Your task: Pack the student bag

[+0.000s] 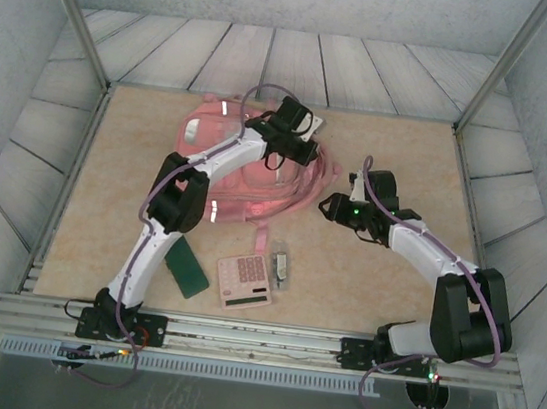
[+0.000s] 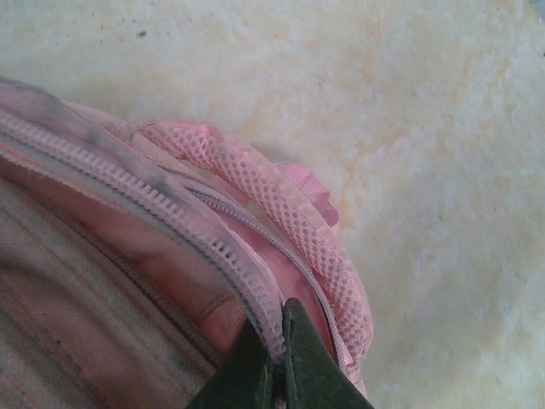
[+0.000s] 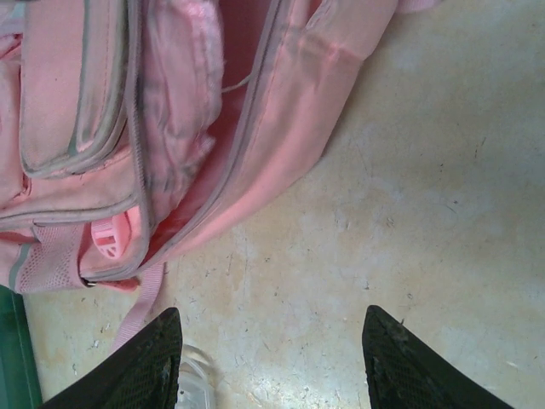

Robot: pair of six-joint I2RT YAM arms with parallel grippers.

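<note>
The bag [image 1: 265, 188] lies flat on the far left-centre of the table [image 1: 393, 291], with your left arm reaching across it. It is soft fabric and looks empty and limp. Expect it to be light, and to sag and fold wherever you lift it rather than hold its shape. The cloth panels will probably bunch up or slip out of a pinch. The firmer places to take hold are the stitched zip edge [image 2: 170, 209] and the padded mesh strap [image 2: 281, 204].

Your left gripper [image 2: 274, 332] already has such a hold: its fingers are pinched tight together on the rim of the opening, right at the zip. Lifting from there should raise one lip and gape the mouth, though the lower side will likely stay slumped on the table.

Your right gripper [image 3: 271, 315] hangs over bare table just beside the bag's open side, jaws spread roughly halfway and holding nothing. It is free to fetch the pink calculator [image 1: 244, 281] or the green notebook [image 1: 187, 268], both near the front edge. Feed things in low and flat, since the opening will probably collapse if the left arm slackens.
</note>
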